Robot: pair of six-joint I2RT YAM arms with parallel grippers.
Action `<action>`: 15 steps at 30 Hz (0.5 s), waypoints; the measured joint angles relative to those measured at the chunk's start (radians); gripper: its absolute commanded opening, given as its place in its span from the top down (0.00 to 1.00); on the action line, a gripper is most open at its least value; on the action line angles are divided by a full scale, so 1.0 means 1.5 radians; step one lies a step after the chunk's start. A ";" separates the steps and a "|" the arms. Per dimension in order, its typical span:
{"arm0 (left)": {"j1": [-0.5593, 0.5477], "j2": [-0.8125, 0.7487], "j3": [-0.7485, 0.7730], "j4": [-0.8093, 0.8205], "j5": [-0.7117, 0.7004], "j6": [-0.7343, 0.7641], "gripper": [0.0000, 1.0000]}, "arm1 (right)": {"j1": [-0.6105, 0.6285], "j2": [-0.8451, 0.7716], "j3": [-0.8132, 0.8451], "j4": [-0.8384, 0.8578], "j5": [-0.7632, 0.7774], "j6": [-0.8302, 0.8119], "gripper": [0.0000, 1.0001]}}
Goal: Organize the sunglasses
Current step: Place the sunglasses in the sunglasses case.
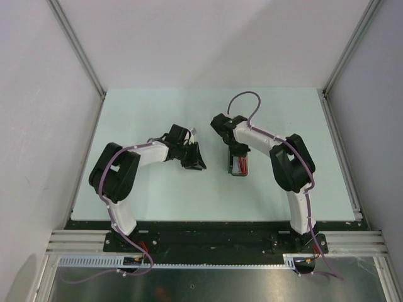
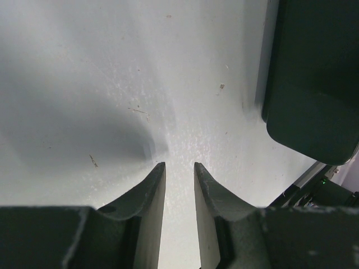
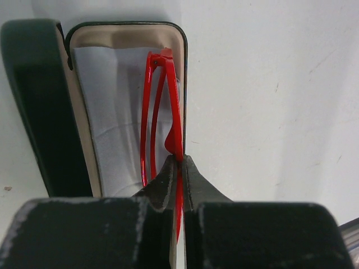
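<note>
Starting at the near edge, you have both arms bolted side by side, each reaching out over the pale table (image 1: 157,195). Your left gripper (image 2: 179,165) hangs low above bare tabletop. Its fingers (image 2: 152,193) are parted by a narrow gap and nothing sits between them. A blurred black shape (image 2: 314,84) lies off to its right, and you cannot tell from that wrist view what it is.

Across from it, your right gripper (image 3: 180,167) is pressed tight on the sunglasses (image 3: 174,144), pinching the thin red frame edge-on between its fingertips. Just past those fingertips the sunglasses stand on edge inside the open black case (image 3: 128,35), close along the tray's right wall, with their red arms folded in beside the frame. A pale blue cloth (image 3: 112,112) lies in the cream-lined tray, to the left of the glasses and under them. The case's dark lid (image 3: 33,112) is swung open on the tray's left side.

From above, you see the case between the two grippers, under the right one, with red showing inside it. Past the case's rounded far end you have only tabletop.
</note>
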 measured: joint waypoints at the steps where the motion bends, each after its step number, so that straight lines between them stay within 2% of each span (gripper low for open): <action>1: 0.000 0.000 0.000 0.000 0.000 0.000 0.68 | 0.000 0.003 0.000 0.000 0.003 0.003 1.00; 8: 0.000 0.000 0.000 0.000 0.001 0.000 0.68 | 0.003 0.010 0.002 0.000 0.011 0.010 1.00; 10: 0.000 0.000 0.000 0.000 0.001 0.000 0.68 | 0.003 0.010 0.002 0.001 0.010 0.010 0.93; 15: 0.000 0.000 0.000 0.000 0.004 0.000 0.68 | 0.002 0.010 0.002 0.003 0.003 0.012 0.81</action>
